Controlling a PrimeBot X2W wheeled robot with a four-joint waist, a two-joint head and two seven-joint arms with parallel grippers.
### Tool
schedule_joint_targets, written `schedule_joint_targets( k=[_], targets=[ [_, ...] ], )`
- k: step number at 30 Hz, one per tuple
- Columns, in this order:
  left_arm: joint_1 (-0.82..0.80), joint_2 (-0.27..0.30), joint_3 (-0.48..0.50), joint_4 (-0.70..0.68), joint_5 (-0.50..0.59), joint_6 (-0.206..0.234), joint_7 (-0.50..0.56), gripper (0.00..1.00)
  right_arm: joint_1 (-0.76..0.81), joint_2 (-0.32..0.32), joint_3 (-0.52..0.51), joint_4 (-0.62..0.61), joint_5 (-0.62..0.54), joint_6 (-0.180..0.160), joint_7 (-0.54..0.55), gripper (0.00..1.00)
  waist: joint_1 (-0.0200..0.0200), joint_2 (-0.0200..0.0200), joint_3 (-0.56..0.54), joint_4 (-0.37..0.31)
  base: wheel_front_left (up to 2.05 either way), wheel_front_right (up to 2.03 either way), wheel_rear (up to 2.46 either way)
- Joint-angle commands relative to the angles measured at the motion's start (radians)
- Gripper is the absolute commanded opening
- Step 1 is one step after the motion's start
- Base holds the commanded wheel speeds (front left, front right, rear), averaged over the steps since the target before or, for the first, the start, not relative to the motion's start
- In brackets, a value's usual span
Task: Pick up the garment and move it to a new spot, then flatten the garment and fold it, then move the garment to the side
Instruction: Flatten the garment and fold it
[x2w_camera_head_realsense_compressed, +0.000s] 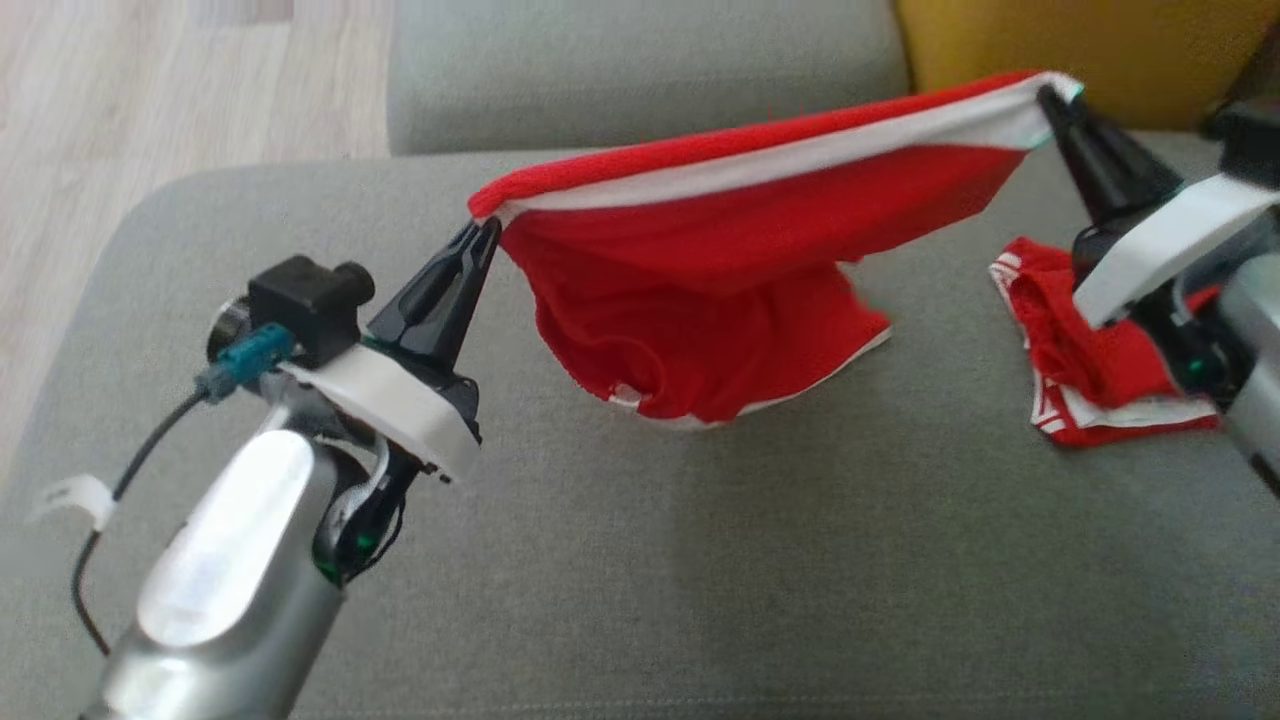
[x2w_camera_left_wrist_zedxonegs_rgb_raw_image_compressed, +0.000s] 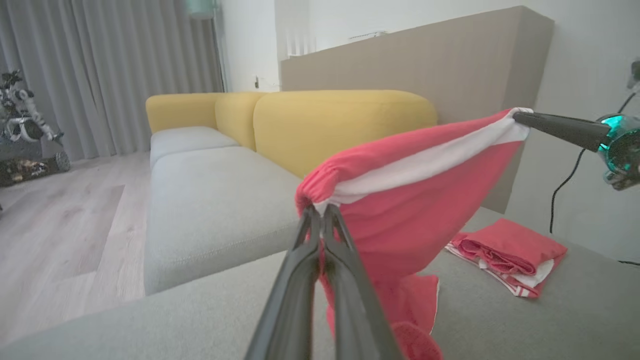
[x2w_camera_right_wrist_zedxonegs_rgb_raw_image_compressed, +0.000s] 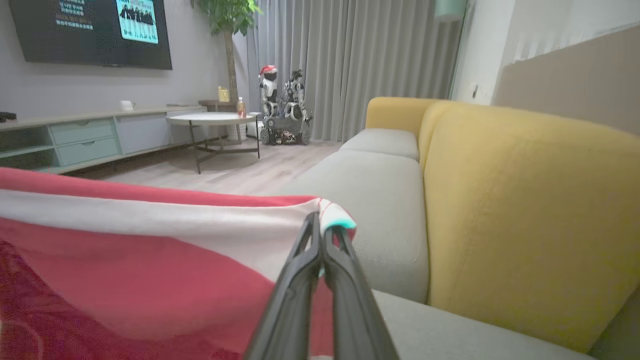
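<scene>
The left jaws are pinched shut on one end of the garment's (x2w_camera_head_realsense_compressed: 720, 260) white-banded top edge, and the right jaws are shut on the other end. The red cloth hangs stretched between them above the grey sofa seat (x2w_camera_head_realsense_compressed: 700, 560), with its bunched lower part just touching the cushion. The step in hand looks like the carry to a new spot, ahead of flattening. To do it well, I judge both arms should travel together with the edge taut and level, so neither corner slips out. They should then lower it so the hem lands first and the cloth draws out flat rather than piling up. It should land well apart from the folded red piece (x2w_camera_head_realsense_compressed: 1090, 370) lying near the right arm. No brand or label is legible on the cloth, and the lettering on the wall screen (x2w_camera_right_wrist_zedxonegs_rgb_raw_image_compressed: 90, 30) is too small to read.
</scene>
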Motion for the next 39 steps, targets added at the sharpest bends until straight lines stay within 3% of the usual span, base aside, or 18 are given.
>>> schedule_joint_targets(
  k=[1, 10, 20, 24, 25, 29, 35, 39],
  targets=[
    [-0.057, 0.042, 0.045, -0.065, 0.002, 0.006, 0.018, 0.00, -0.001, -0.034, -0.031, -0.030, -0.016, -0.001, -0.017, 0.00, 0.0000, 0.0000, -0.028, -0.017, 0.00, 0.00, 0.00],
    [-0.077, 0.094, 0.102, -0.282, -0.044, 0.057, 0.144, 0.00, 0.016, -0.078, -0.226, -0.172, -0.139, -0.001, -0.021, 0.00, 0.0000, 0.0000, -0.082, -0.042, 0.00, 0.00, 0.00],
    [-0.111, 0.144, 0.096, -0.355, -0.054, 0.060, 0.263, 0.00, 0.117, -0.047, -0.469, -0.391, -0.300, -0.001, 0.150, 0.00, 0.0000, 0.0000, -0.034, -0.048, 0.00, 0.00, 0.00],
    [-0.197, 0.140, 0.106, -0.288, -0.092, 0.038, 0.317, 0.00, 0.093, -0.012, -0.517, -0.441, -0.363, -0.001, 0.237, 0.00, 0.0000, 0.0000, 0.045, -0.045, 0.00, 0.00, 0.00],
    [-0.281, 0.144, 0.108, -0.244, -0.082, 0.022, 0.327, 0.00, 0.041, 0.010, -0.529, -0.455, -0.373, -0.001, 0.271, 0.00, 0.0000, 0.0000, 0.115, -0.042, 0.00, 0.00, 0.00],
    [-0.436, 0.136, 0.105, -0.140, -0.051, 0.001, 0.316, 0.00, -0.085, 0.040, -0.533, -0.419, -0.405, -0.001, 0.290, 0.00, 0.0000, 0.0000, 0.220, -0.039, 0.00, 0.00, 0.00],
    [-0.758, 0.111, 0.100, 0.125, 0.064, -0.016, 0.158, 0.00, -0.385, 0.146, -0.556, -0.202, -0.523, -0.001, 0.173, 0.00, 0.0000, 0.0000, 0.366, -0.031, 0.00, 0.00, 0.00],
    [-0.863, 0.082, 0.085, 0.283, 0.097, -0.027, 0.027, 0.00, -0.479, 0.226, -0.567, -0.052, -0.566, -0.001, 0.075, 0.00, 0.0000, 0.0000, 0.408, -0.022, 0.00, 0.00, 0.00]
  ],
)
